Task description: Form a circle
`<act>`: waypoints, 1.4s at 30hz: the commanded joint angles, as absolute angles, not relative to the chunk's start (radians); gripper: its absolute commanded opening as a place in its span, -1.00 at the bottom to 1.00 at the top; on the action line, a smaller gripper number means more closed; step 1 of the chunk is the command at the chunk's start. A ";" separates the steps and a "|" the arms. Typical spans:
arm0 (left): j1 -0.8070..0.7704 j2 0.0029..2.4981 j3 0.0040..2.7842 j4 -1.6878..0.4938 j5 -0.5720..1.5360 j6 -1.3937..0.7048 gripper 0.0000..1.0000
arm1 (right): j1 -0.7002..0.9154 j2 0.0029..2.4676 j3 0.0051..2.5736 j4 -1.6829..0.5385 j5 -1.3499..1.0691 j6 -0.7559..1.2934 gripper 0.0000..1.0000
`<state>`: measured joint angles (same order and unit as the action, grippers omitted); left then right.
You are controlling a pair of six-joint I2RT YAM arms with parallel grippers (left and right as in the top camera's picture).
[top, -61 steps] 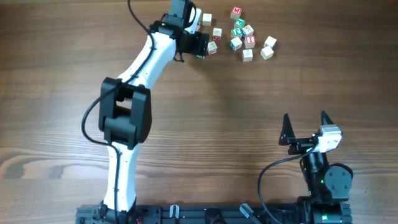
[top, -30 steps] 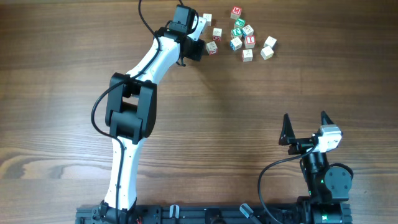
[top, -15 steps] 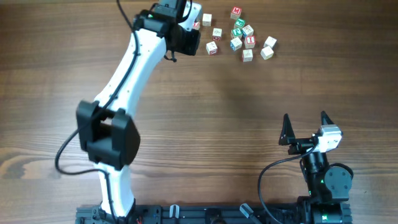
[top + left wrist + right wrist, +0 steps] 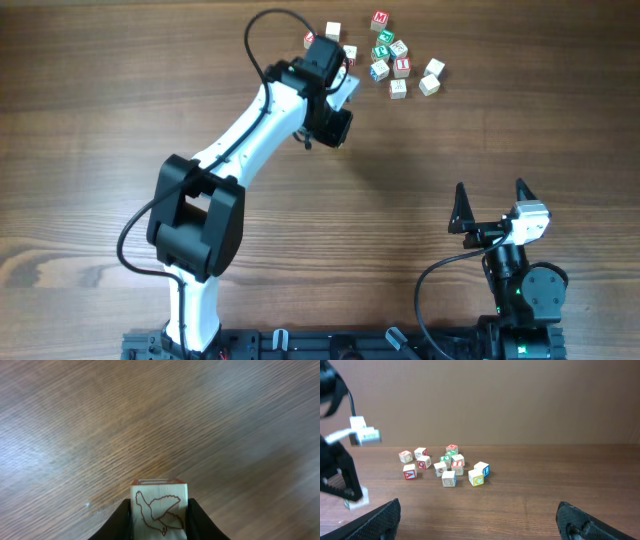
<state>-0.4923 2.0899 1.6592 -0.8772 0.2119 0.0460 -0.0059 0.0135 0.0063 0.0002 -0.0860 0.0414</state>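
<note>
L gripper [image 4: 159, 521] is clamped on a cube [image 4: 159, 510]: pale wood, red bird outline on the face twd the wrist cam, a black finger [image 4: 121, 522] pressed to each side. In the R wrist view the same cube [image 4: 356, 499] sits at the tip of the dark fingers, low over the table [image 4: 520, 510]; can't tell if it touches. Overhead, the L gripper [image 4: 332, 128] points down onto the table [image 4: 480, 140] just below-left of the cube cluster, w/ the arm running back to the near-left base; the held cube is hidden under it there. Circle [image 4: 386, 46] = tight clump of cubes w/ green faces at the far edge, up-right of the L gripper & apart from it; it's mid-frame in the R wrist view. Loose cubes [image 4: 431, 76] lie right of the clump, more on its left by the L wrist. R gripper [image 4: 490, 208] has jaws wide apart, near-right, well apart from all cubes; its fingertips [image 4: 385, 517] show at the bottom corners of its own view
</note>
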 commanded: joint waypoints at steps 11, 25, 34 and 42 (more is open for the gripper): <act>-0.486 2.097 1.529 -0.814 0.227 0.037 -0.40 | -0.012 0.007 0.005 0.005 -0.099 0.055 0.99; -0.486 2.044 1.533 -0.815 0.186 0.036 1.00 | -0.012 0.007 0.005 0.005 -0.099 0.054 0.99; -0.486 1.790 1.575 -0.829 0.186 0.010 1.00 | -0.012 0.007 0.005 0.005 -0.099 0.055 0.99; -0.405 1.507 1.575 -0.899 0.013 -0.046 1.00 | -0.012 0.007 0.005 0.005 -0.099 0.055 0.99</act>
